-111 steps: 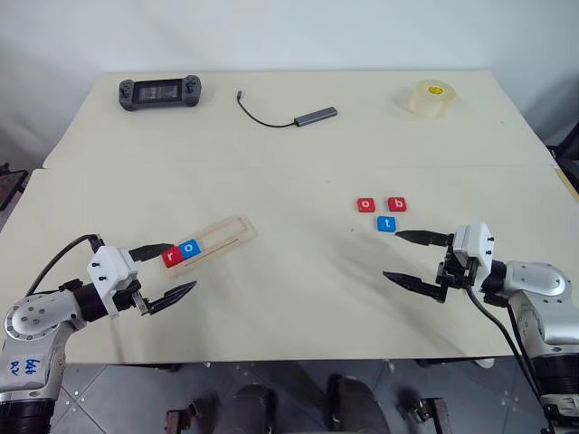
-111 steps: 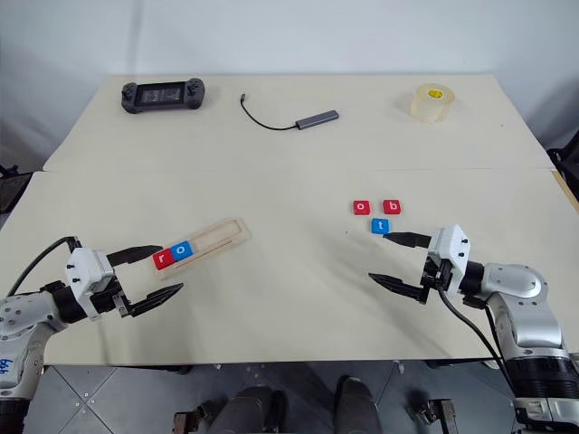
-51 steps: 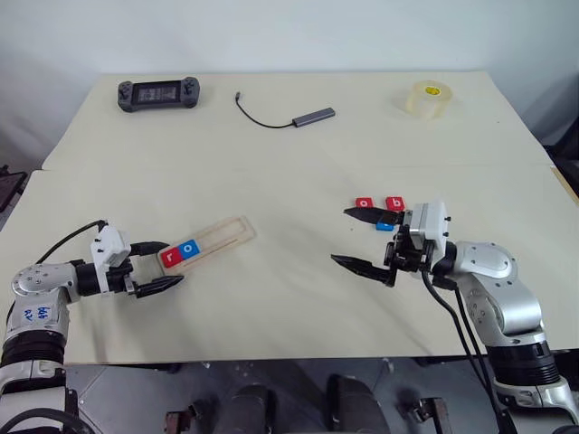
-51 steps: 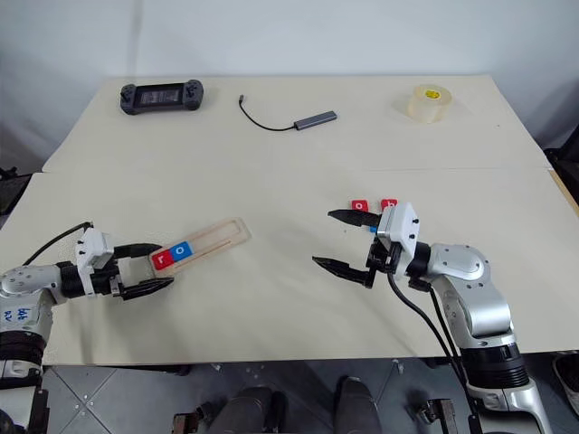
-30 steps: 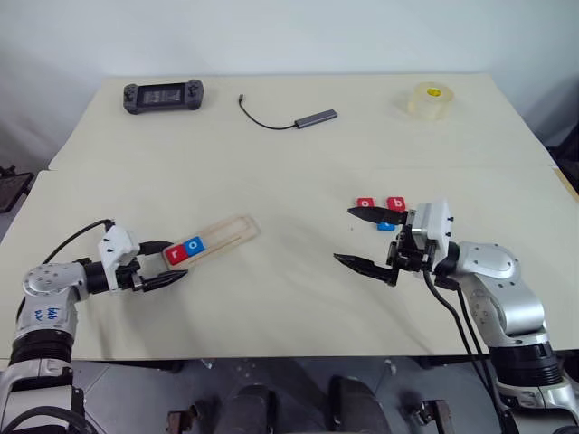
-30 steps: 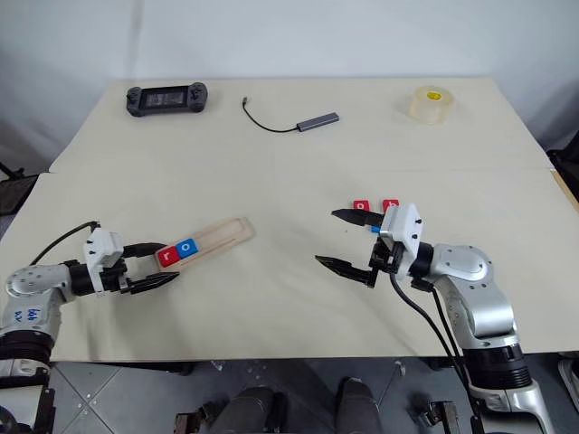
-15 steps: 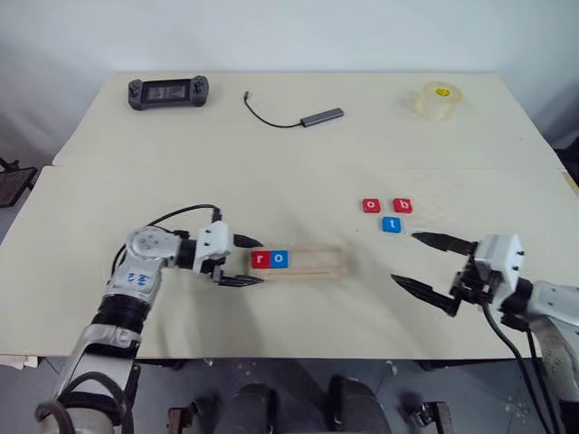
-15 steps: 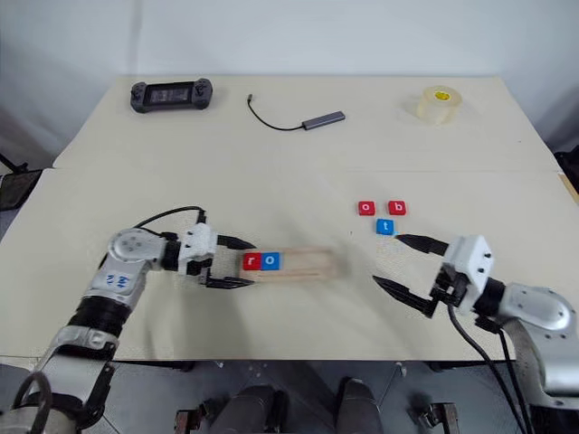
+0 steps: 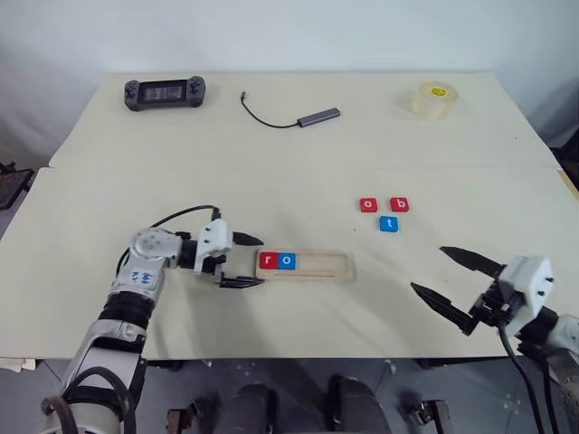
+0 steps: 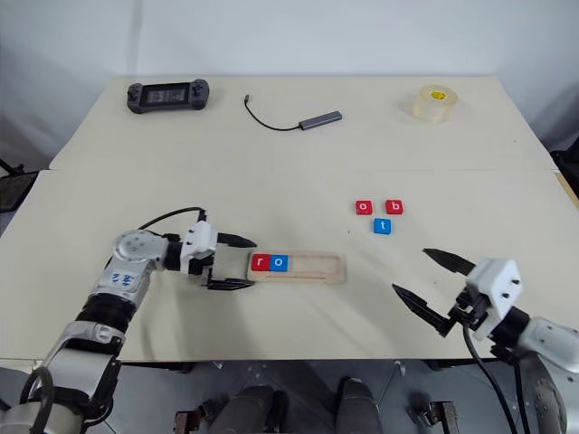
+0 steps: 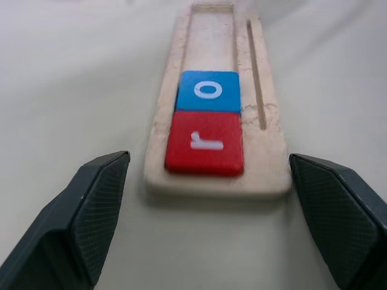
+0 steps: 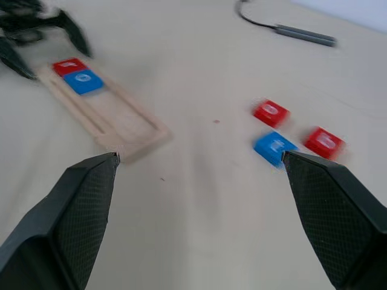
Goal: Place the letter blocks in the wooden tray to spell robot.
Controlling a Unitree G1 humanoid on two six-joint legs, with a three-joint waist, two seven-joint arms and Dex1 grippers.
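The wooden tray (image 9: 304, 265) lies on the table (image 9: 271, 163), a red r tile (image 9: 268, 260) and blue o tile (image 9: 286, 260) at its left end. Red o tile (image 9: 368, 205), red b tile (image 9: 399, 204) and blue t tile (image 9: 388, 223) lie beyond its right end. The left gripper (image 9: 246, 261) straddles the tray's left end, jaws wide; the right gripper (image 9: 454, 282) hovers right of the tray, spread wide and empty.

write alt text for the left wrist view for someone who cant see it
A pale wooden tray lies on a cream table, holding a red r block at its near end and a blue o block touching it behind; the rest is empty. The open left pincer has one black finger on each side of the near end.
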